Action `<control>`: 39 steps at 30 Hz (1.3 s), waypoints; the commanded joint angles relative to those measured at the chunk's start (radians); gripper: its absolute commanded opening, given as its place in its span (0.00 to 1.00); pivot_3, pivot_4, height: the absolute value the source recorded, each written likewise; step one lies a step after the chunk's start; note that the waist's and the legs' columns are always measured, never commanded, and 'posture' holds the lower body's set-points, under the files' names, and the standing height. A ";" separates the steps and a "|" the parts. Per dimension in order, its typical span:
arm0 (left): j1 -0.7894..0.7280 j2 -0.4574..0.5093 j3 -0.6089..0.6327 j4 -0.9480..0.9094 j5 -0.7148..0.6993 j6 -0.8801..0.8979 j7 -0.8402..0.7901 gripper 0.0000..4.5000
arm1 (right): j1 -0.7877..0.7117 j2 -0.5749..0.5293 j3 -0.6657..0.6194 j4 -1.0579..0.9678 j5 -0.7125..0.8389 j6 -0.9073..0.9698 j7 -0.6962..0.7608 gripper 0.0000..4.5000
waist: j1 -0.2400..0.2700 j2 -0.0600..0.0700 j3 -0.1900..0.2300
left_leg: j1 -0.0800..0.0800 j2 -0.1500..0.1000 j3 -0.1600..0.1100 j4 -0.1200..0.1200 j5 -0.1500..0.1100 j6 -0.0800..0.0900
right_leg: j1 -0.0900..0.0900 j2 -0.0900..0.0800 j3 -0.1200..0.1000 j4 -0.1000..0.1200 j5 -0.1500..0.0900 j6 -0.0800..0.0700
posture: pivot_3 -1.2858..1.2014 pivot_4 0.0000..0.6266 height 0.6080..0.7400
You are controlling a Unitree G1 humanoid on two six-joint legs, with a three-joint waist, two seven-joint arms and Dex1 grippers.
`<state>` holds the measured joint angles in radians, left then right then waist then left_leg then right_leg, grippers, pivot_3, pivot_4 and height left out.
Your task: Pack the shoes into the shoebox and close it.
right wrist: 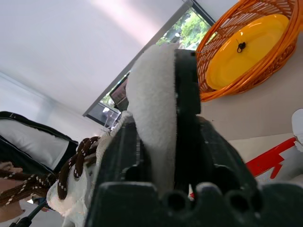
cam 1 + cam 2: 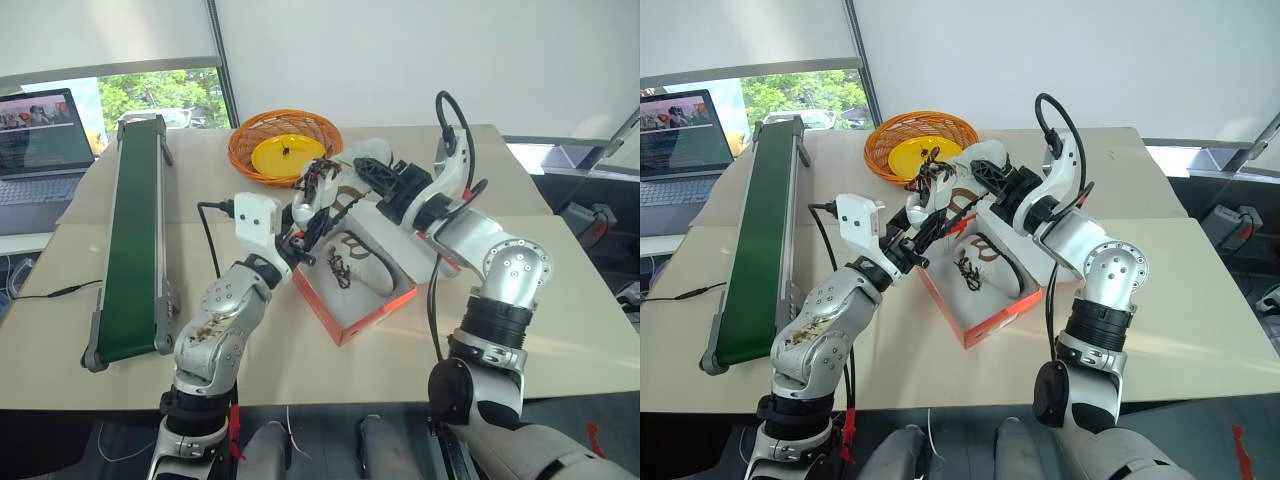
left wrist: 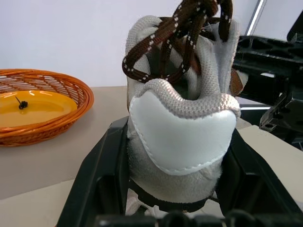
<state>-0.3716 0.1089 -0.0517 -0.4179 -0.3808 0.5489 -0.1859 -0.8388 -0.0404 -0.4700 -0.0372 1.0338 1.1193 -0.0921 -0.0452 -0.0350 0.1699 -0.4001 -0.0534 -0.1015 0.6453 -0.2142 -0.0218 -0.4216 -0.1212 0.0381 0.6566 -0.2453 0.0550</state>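
Note:
One white sneaker (image 2: 345,170) with dark brown laces hangs in the air over the shoebox (image 2: 372,316), held at both ends. My left gripper (image 2: 300,228) is shut on its padded heel (image 3: 182,137). My right gripper (image 2: 378,178) is shut on the white front part (image 1: 151,109). The orange-red box lies open on the table below, white inside. A second sneaker lies in it, with its dark laces (image 2: 340,268) showing. My left gripper and the held shoe cover the box's far side.
An orange wicker basket (image 2: 285,145) with a yellow plate stands just behind the held shoe. A green conveyor belt (image 2: 135,240) runs along the left of the table, and a laptop (image 2: 40,140) sits beyond it. The table's front edge lies close below the box.

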 commanded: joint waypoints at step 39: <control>0.241 0.261 0.292 -0.263 -0.430 0.284 0.010 1.00 | -0.442 -0.552 0.910 0.462 -0.818 -0.467 0.968 0.11 | 0.003 0.001 0.001 | -0.004 0.005 0.000 0.000 0.000 0.000 | -0.001 0.004 0.000 -0.008 0.001 -0.001 | 0.52 0.24 1.00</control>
<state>-0.1367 0.3632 0.2224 -0.6340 -0.7912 0.8352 -0.1836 -1.2458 -0.5855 0.4941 0.4296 0.2403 0.6827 0.8582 -0.0421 -0.0336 0.1708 -0.4041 -0.0483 -0.1020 0.6452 -0.2145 -0.0219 -0.4230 -0.1163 0.0378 0.6484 -0.2441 0.0538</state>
